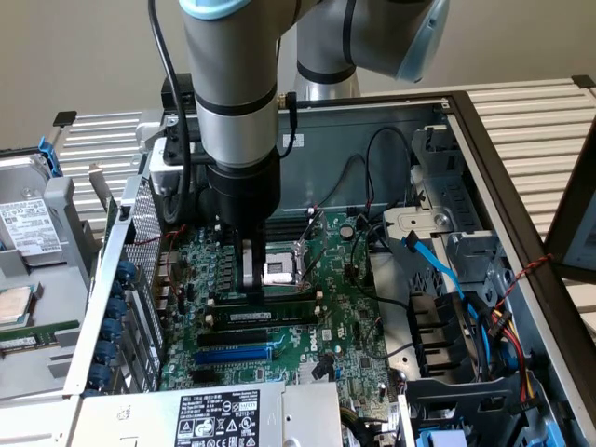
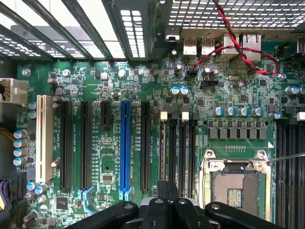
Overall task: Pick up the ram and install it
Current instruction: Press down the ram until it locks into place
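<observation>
The tool [image 1: 252, 279], its fingers pressed together, is held just over the ram [image 1: 270, 317], which stands in a black slot beside the processor socket [image 1: 279, 272]. Pressure is best kept straight down and even. Contact and the end latches cannot be made out.
</observation>
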Tool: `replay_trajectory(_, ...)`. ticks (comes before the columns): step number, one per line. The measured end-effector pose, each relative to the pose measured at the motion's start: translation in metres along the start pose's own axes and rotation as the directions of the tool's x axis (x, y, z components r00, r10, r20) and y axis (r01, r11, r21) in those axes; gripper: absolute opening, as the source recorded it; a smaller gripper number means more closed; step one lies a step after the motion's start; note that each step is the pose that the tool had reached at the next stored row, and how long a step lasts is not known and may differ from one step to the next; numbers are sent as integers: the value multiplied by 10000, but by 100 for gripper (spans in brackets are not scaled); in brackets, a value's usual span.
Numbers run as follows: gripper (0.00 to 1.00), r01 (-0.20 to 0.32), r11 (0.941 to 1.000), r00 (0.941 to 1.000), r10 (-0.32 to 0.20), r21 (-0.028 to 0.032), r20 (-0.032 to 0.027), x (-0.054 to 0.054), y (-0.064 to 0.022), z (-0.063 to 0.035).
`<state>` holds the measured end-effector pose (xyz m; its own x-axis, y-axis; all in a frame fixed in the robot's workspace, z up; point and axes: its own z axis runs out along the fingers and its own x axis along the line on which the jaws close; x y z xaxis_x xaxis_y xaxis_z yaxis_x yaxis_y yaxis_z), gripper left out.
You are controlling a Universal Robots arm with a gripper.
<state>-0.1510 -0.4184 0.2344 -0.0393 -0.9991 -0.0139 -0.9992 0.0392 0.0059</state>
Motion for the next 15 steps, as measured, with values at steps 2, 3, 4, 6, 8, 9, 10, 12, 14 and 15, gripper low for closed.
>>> replay_trajectory(2, 10, 0, 10000, 10000, 0, -1, 0, 0, 15, 4)
replay_trajectory(3, 10, 0, 10000, 10000, 0, 0, 2, 0, 19, 12)
replay_trajectory(4, 10, 0, 10000, 10000, 0, -2, -1, 1, 22, 24)
replay_trajectory(6, 10, 0, 10000, 10000, 0, -1, -3, 3, 30, 56)
replay_trajectory(8, 10, 1, 10000, 10000, -1, -6, -10, 4, 34, 77)
replay_trajectory(9, 10, 1, 10000, 10000, -1, -4, -11, 4, 35, 85)
replay_trajectory(10, 10, 0, 10000, 10000, 0, -2, -7, 4, 36, 90)
replay_trajectory(12, 10, -1, 10000, 10000, 1, 5, 11, 1, 35, 73)
replay_trajectory(14, 10, -1, 10000, 10000, 1, 4, 7, 2, 36, -17)
replay_trajectory(15, 10, 0, 10000, 10000, 0, 2, 3, 7, 36, -62)
